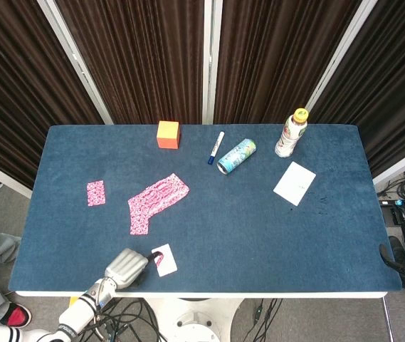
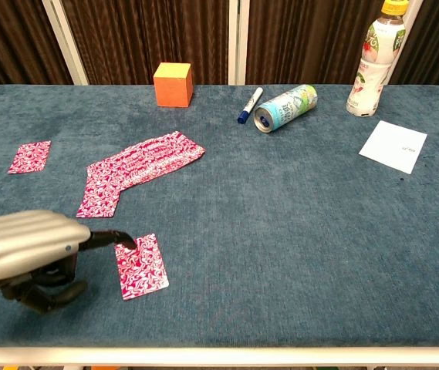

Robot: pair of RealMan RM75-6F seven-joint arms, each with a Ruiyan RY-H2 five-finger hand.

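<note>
can (image 2: 285, 107) label unreadable | left hand (image 2: 26, 250) touches red patterned card (image 2: 141, 266)

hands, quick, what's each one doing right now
Left hand: a fingertip presses on a red patterned card; no grip visible.
Right hand: idle beside the table, empty.

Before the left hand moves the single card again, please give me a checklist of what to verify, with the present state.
1. Left hand touches the single card: ok, a fingertip rests on its edge.
2. Card separated from the spread of cards: ok, they lie apart.
3. Card fully on the table: ok, but close to the front edge.
4. Card firmly pinched: no.
5. Lone card at the left out of the way: ok.
6. Right hand position: ok, beside the table's right edge.
</note>
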